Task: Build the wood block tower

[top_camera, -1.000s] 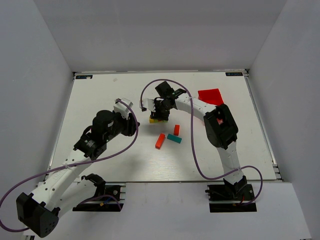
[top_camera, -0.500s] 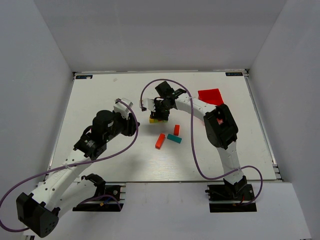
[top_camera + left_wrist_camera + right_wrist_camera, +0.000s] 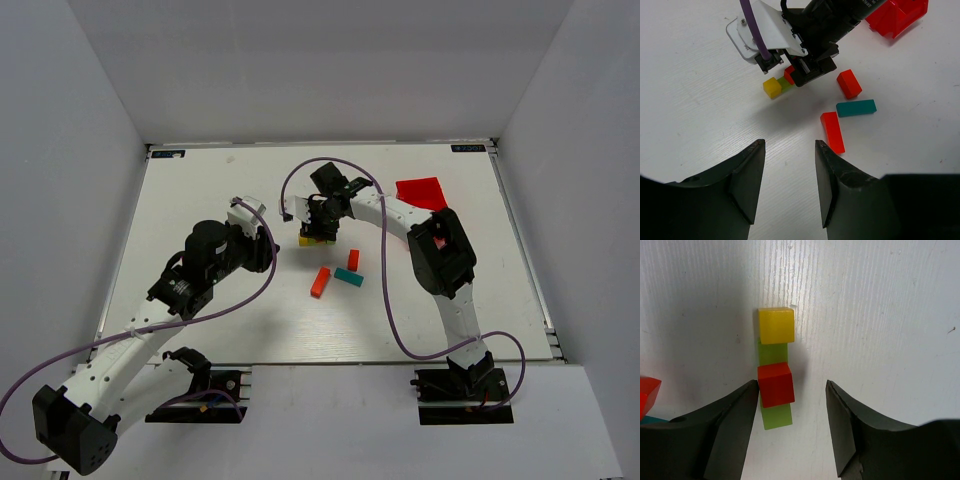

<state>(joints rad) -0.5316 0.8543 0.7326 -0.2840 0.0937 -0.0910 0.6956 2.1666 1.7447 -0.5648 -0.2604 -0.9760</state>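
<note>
The tower (image 3: 774, 352) is lying low on the table (image 3: 200, 190), toward its far middle. A yellow cube (image 3: 776, 325) is sitting at one end of a green block (image 3: 776, 416), and a red cube (image 3: 775, 384) is resting on that block. The right gripper (image 3: 791, 386) is hanging over it with fingers spread, the red cube between them, just beside one finger. The left gripper (image 3: 789, 145) is hovering nearby, spread and holding nothing. An orange bar (image 3: 832, 132), a teal bar (image 3: 856, 107) and a red block (image 3: 849, 83) are lying loose beside the tower.

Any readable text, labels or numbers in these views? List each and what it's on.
None readable.
Far-left corner sticker: too small to read.
Far-right corner sticker: too small to read.
White marks on the right arm: cut off at frame edge, unreadable.
Wood block tower: no print.
</note>
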